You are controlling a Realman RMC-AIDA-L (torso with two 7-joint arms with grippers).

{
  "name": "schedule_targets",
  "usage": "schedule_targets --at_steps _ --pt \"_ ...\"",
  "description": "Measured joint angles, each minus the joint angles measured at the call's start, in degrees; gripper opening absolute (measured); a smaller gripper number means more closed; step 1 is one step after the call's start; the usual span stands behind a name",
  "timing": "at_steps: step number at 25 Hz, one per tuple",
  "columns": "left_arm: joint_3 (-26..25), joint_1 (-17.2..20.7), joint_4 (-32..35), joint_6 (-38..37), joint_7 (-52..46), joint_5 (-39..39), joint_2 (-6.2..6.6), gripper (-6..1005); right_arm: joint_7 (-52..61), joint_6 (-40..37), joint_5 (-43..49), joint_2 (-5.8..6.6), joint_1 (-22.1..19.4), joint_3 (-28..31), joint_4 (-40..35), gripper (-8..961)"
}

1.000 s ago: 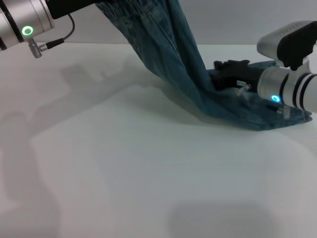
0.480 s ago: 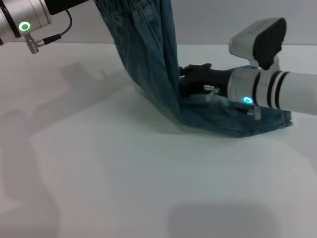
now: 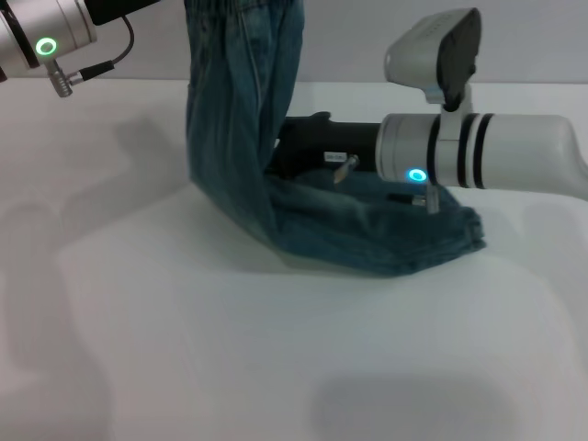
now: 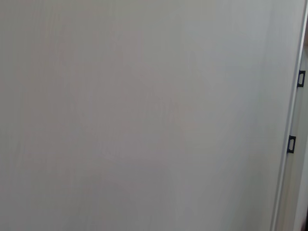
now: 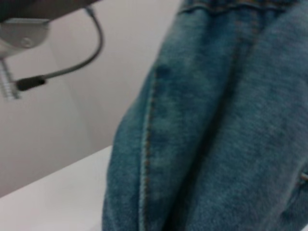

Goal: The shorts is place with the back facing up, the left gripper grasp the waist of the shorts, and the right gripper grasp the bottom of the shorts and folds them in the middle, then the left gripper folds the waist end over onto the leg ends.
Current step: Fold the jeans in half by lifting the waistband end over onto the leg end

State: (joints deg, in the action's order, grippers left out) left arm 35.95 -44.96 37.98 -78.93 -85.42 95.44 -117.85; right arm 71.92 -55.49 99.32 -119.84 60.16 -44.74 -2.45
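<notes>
Left arm (image 3: 41,32): silver round wrist, green ring light, black cable with metal plug. Right arm (image 3: 478,165): white, black bands, blue light, black gripper base.

Even, cool, diffuse light fills the head view; the white counter (image 3: 276,349) is bright but not blown out. Soft-edged grey shadows lie on it at the left side, along the near edge and just under the shorts (image 3: 266,165). 2 small indicator lights glow with slight halos, green on the left arm and blue on the right. The left wrist view is a flat, pale, almost featureless field. The right wrist view is soft and out of focus, the denim dim and close.
</notes>
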Motion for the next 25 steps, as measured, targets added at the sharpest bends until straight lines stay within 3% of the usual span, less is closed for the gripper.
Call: schedule_targets --at_steps 6,11,20,25 --pt "0.1 0.27 -0.01 0.0 0.02 0.02 -0.01 13 0.21 -0.69 -0.03 -0.05 1.36 -0.16 1.2 517" --pt "0.67 0.7 -0.27 -0.07 0.03 0.03 -0.01 11 0.77 -0.35 0.0 0.08 -0.06 -0.14 0.82 518" --pt "1.65 2.34 -0.73 -0.59 0.23 0.01 -0.09 8 0.85 1.35 -0.28 0.5 -8.73 0.28 -6.07 518" --pt "3.35 3.0 -0.92 -1.49 0.31 -1.04 -0.29 7 0.32 6.28 -3.06 0.58 -14.29 0.64 -13.11 517"
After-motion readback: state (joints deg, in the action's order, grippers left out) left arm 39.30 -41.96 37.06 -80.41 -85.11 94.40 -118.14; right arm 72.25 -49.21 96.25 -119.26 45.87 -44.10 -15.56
